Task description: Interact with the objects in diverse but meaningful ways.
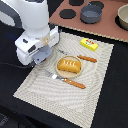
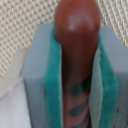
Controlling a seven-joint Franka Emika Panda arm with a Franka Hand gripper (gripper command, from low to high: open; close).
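Note:
In the wrist view my gripper [image 2: 77, 70] is shut on a reddish-brown sausage [image 2: 76, 35], clamped between the green pads [image 2: 51, 75], with its rounded end sticking out past them. In the exterior view the gripper [image 1: 42, 56] hangs over the woven placemat [image 1: 55, 92], towards the exterior view's left of the golden scored bread loaf [image 1: 69, 65] on its tan plate [image 1: 58, 71]. An orange-handled fork [image 1: 70, 81] and an orange-handled knife [image 1: 86, 58] lie beside the plate. A yellow packet block [image 1: 89, 44] lies on the mat's far part. The tomato is out of view.
A brown board [image 1: 107, 27] with black burner discs lies behind the mat. A grey-blue pot [image 1: 91, 13] stands on it, and a tan bowl-like pot [image 1: 123, 17] stands at the exterior view's right edge. The arm's white body [image 1: 30, 20] fills the upper left.

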